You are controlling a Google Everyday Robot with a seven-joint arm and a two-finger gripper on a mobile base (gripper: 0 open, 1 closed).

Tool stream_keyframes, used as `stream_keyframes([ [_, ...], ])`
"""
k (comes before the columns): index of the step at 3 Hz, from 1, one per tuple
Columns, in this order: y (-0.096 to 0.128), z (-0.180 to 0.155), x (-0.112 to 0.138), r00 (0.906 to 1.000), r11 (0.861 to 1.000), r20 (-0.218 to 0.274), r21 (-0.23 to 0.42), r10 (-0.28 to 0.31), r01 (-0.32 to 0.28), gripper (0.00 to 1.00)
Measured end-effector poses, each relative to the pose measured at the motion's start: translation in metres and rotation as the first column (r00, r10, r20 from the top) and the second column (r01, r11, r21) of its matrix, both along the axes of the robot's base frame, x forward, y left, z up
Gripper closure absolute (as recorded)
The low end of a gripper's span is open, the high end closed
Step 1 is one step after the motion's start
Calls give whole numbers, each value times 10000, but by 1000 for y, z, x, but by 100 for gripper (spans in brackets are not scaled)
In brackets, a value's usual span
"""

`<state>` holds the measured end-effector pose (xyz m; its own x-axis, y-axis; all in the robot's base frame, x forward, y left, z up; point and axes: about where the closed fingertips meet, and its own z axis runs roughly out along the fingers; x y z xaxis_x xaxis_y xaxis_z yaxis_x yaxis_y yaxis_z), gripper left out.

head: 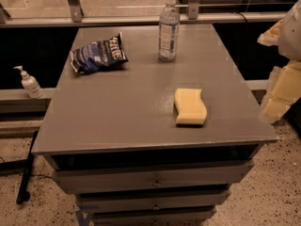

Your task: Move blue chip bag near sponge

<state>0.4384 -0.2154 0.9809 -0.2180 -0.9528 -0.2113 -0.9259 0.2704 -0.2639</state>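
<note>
The blue chip bag lies crinkled at the far left of the grey table top, white lettering facing up. The pale yellow sponge lies flat at the near right of the table. The two are well apart, across the table from each other. My gripper is at the right edge of the view, beyond the table's right side, level with the sponge and off the surface. It is far from the bag and holds nothing that I can see.
A clear plastic water bottle stands upright at the far middle of the table, right of the bag. A white pump bottle stands on a ledge left of the table. Drawers face front below.
</note>
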Motion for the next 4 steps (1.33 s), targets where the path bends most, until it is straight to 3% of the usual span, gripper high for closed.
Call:
stream_keyframes([
  [2,10,-5,6,9997,9996,216,232,148,-153,0],
  [3,59,-27,32,9920,9901,871,987,915,-1000,0],
  [4,113,-47,59,9737,9671,1525,1647,1695,-1941,0],
])
